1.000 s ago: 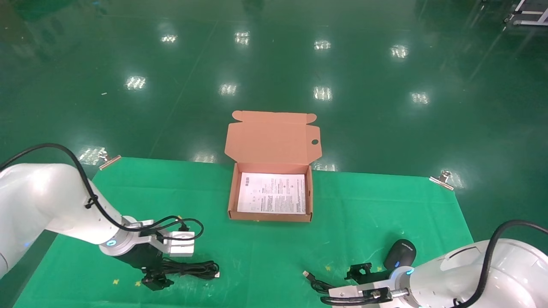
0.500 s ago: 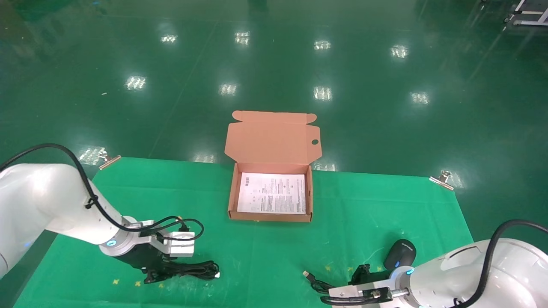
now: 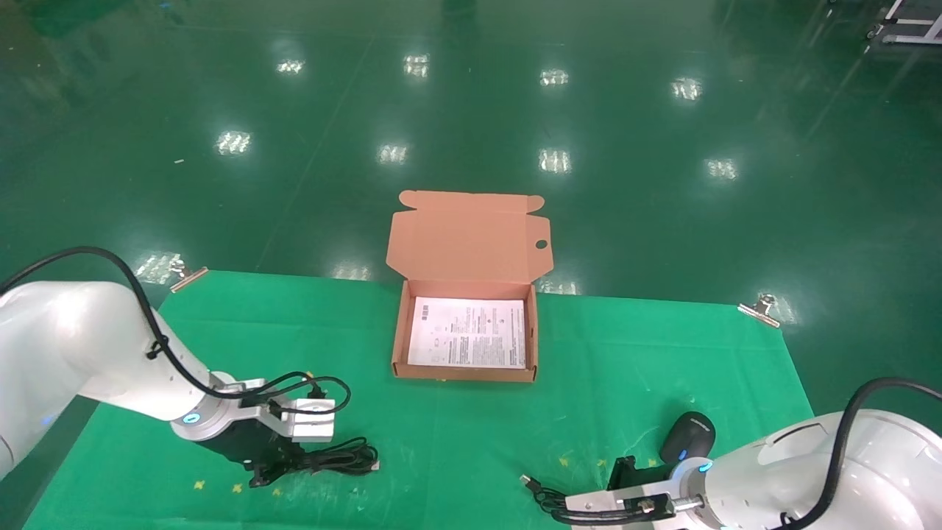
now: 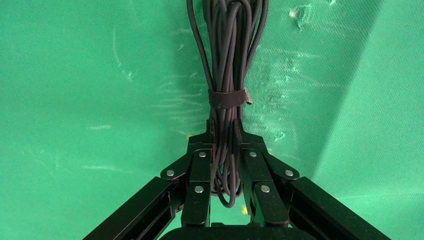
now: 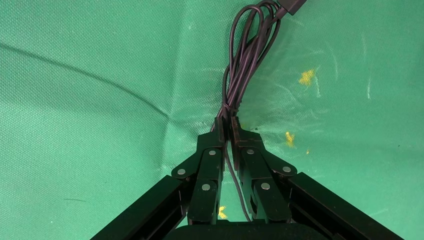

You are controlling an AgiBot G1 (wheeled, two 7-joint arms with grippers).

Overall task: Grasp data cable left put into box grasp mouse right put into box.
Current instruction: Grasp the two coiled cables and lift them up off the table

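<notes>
The data cable [image 3: 335, 459], a black strapped coil, lies at the near left of the green mat. My left gripper [image 3: 280, 468] is shut on one end of it. In the left wrist view the coil [image 4: 225, 65] runs out from between the closed gripper [image 4: 224, 131]. The black mouse [image 3: 689, 436] sits at the near right. My right gripper [image 3: 622, 475] is beside it, shut on the mouse's thin cord [image 5: 247, 55], which runs through the gripper [image 5: 226, 122]. The open box [image 3: 465, 375] stands mid-table, a white sheet [image 3: 469, 333] inside.
The box lid [image 3: 467, 239] stands up past the table's far edge. The mouse cord's USB plug [image 3: 527, 481] lies near the front edge. Metal clips [image 3: 762, 309] hold the mat at the far corners. Green mat lies between both arms and the box.
The left gripper has closed on the cable coil and shifted it slightly away from the front edge. The right gripper has closed on the mouse cord, and its plug has slid a little nearer.
</notes>
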